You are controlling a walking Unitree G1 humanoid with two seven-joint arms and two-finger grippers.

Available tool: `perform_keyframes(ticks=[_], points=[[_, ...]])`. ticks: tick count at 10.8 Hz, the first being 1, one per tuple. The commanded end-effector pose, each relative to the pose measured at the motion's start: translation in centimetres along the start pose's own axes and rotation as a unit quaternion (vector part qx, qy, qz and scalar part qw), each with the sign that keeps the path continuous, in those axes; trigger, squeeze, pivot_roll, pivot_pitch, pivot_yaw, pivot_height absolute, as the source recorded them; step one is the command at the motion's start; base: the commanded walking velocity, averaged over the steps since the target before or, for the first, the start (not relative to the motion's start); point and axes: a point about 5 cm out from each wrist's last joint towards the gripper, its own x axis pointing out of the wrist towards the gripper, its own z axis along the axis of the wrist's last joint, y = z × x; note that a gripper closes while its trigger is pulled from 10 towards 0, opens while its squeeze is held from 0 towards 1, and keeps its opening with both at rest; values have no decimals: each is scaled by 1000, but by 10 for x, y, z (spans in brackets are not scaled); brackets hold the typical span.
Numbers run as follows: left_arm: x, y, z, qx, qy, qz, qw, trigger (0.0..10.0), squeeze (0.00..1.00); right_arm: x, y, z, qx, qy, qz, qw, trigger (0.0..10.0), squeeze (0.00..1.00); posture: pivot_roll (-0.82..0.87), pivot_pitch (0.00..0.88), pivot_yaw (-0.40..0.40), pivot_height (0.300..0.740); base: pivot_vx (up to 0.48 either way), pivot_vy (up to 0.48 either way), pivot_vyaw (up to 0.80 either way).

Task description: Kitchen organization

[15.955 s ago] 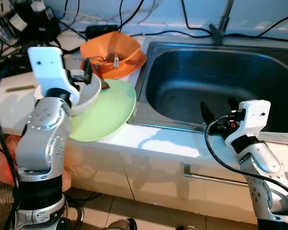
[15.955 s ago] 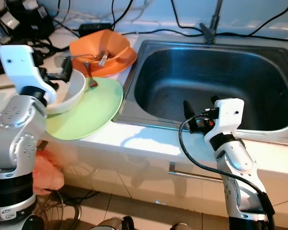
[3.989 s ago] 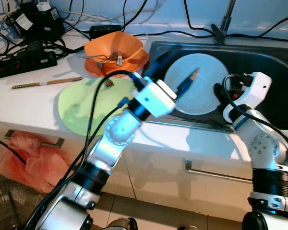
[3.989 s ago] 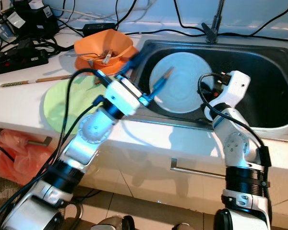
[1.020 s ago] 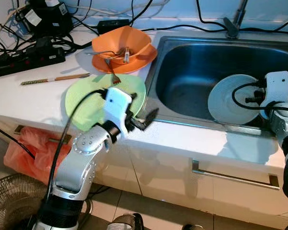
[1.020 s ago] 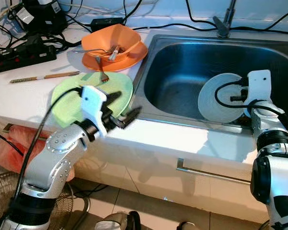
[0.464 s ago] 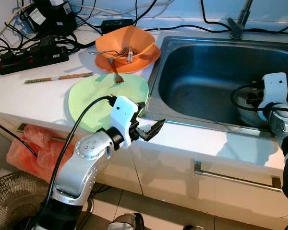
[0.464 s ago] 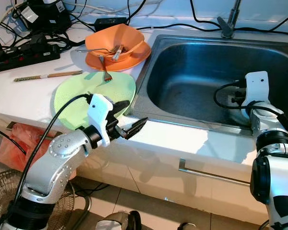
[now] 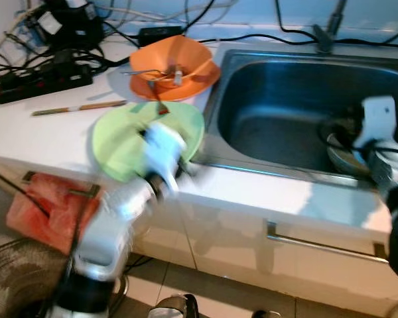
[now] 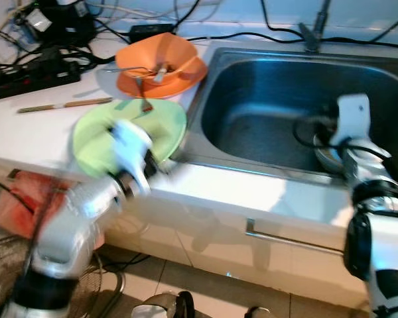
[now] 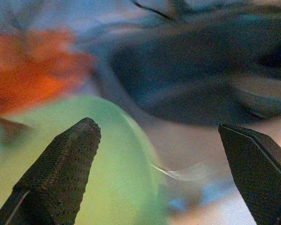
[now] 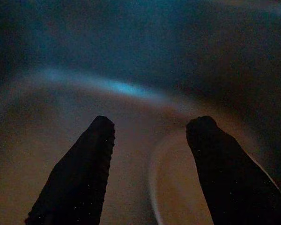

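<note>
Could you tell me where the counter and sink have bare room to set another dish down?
Free: the sink floor left of the bowl, and the white counter between the chopstick and the green plate. Crowded: the back-left corner, with cables and the orange dishes. The left gripper is open over the green plate.

Sink (image 9: pixel 272 99): brushed steel, dull sheen. Green plate (image 9: pixel 119 142) and orange bowl (image 9: pixel 186 59): smooth, plastic-looking. Counter (image 9: pixel 46 136): glossy white. Left gripper fingers (image 11: pixel 61 173): black, finely textured.
</note>
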Motion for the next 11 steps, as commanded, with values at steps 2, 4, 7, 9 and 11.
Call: perform_keyframes(ticks=[2, 4, 7, 9, 11], points=[[1, 23, 10, 36, -28, 70, 996, 10000, 0, 5, 25, 29, 40, -83, 65, 994, 10000, 1000, 104, 117, 98, 740, 0, 0, 0], [0, 48, 26, 89, -66, 170, 979, 10000, 0, 1, 44, 38, 67, -135, 110, 982, 10000, 1000, 94, 110, 92, 740, 0, 0, 0], [-5, 76, 22, 104, -51, 233, 966, 10000, 0, -11, 50, 42, 111, -169, 115, 973, 10000, 1000, 90, 103, 82, 740, 0, 0, 0], [1, 82, 5, 111, 13, 207, 972, 10000, 0, -21, 60, 48, 135, -184, 124, 966, 10000, 1000, 84, 101, 87, 740, 0, 0, 0], [8, 85, -8, 148, 60, 147, 976, 10000, 0, -35, 78, 62, 172, -196, 165, 951, 10000, 0, 83, 98, 93, 740, 0, 0, 0]])
